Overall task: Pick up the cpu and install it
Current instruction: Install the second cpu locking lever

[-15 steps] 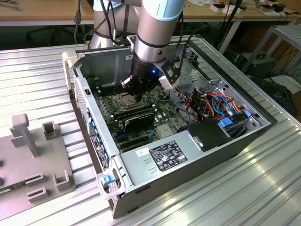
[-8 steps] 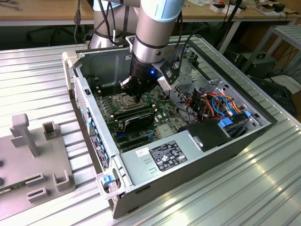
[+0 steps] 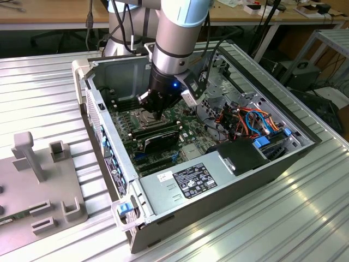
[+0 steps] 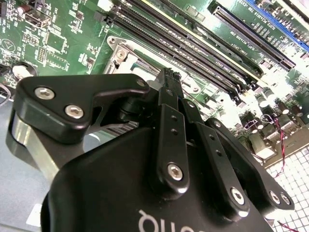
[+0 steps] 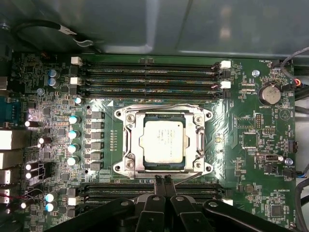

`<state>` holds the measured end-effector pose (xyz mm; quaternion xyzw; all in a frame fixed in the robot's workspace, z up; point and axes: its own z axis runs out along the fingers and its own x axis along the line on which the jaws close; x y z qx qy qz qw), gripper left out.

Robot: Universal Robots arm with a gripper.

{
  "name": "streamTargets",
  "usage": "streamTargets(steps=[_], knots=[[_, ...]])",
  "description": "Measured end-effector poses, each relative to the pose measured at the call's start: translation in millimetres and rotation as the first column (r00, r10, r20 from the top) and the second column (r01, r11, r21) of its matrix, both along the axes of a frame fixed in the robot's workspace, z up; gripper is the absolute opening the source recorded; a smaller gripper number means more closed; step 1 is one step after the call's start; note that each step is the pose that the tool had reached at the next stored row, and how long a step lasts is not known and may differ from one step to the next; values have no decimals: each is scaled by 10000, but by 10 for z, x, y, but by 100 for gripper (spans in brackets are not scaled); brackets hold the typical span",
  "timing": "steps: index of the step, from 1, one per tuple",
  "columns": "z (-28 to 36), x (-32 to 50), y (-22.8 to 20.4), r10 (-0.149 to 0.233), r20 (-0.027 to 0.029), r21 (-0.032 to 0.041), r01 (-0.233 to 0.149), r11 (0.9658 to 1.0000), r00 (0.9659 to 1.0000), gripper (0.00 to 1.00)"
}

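Closest to us in both wrist views is the gripper (image 5: 162,180), and we see its two slim black fingers (image 5: 158,186) pressed together with nothing between them. The tips hang just above the near edge of the socket frame (image 5: 126,145), beside the long memory slots (image 5: 145,191) that flank it on that side. We read the closed, empty fingers as those of a tool not carrying anything: there is no chip in them.

Just past the tips, in the first wrist view, lies the cpu (image 5: 162,141), its dull silver top flat and square inside the metal frame of the socket in the middle of the green motherboard (image 5: 246,140). It appears seated level, which is why we judge the placing as already done. Whether the retaining bracket and its lever are fully latched over it we cannot tell with confidence from this angle.

Further off, a second bank of memory slots (image 5: 149,77) runs along the far side of the socket.

In the exterior view, the arm (image 3: 173,43) reaches straight down into the open computer case (image 3: 218,213), which lies on its side on the ribbed metal table (image 3: 43,76) so the board faces up to the tool.
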<state>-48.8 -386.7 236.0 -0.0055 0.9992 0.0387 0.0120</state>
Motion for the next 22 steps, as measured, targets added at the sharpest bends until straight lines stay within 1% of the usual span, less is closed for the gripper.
streamTargets(steps=[4, 12, 15, 22], knots=[[-16, -21, 0, 1, -1, -1, -1, 10000, 10000, 11], [-20, -21, 3, 1, -1, 0, -1, 10000, 10000, 11], [-20, -22, 13, 0, -1, -1, 0, 10000, 10000, 11], [-20, -22, 18, 1, -1, 0, -1, 10000, 10000, 11]])
